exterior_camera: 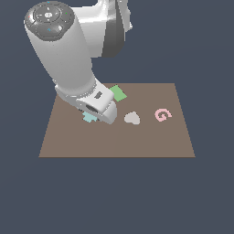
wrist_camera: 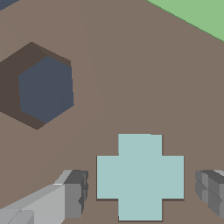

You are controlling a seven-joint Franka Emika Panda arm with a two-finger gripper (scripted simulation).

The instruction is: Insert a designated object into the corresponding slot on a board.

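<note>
The pale teal cross (wrist_camera: 140, 177) lies flat on the brown board (wrist_camera: 131, 78). My gripper (wrist_camera: 142, 192) is open and straddles it, one finger (wrist_camera: 74, 194) on each side, the other finger (wrist_camera: 212, 192) also a small gap away from the piece. In the exterior view only a corner of the cross (exterior_camera: 89, 118) peeks out from under the arm's hand (exterior_camera: 98, 107), which hides the fingers. The cross-shaped slot is not visible as an open cut-out in either view; a thin dark line runs along the cross's lower edges.
A dark hexagonal cut-out (wrist_camera: 41, 87) lies in the board close to the cross. A green rectangle (exterior_camera: 119, 93), a grey-white heart (exterior_camera: 132, 119) and a pink letter G (exterior_camera: 162, 114) rest on the board (exterior_camera: 151, 141).
</note>
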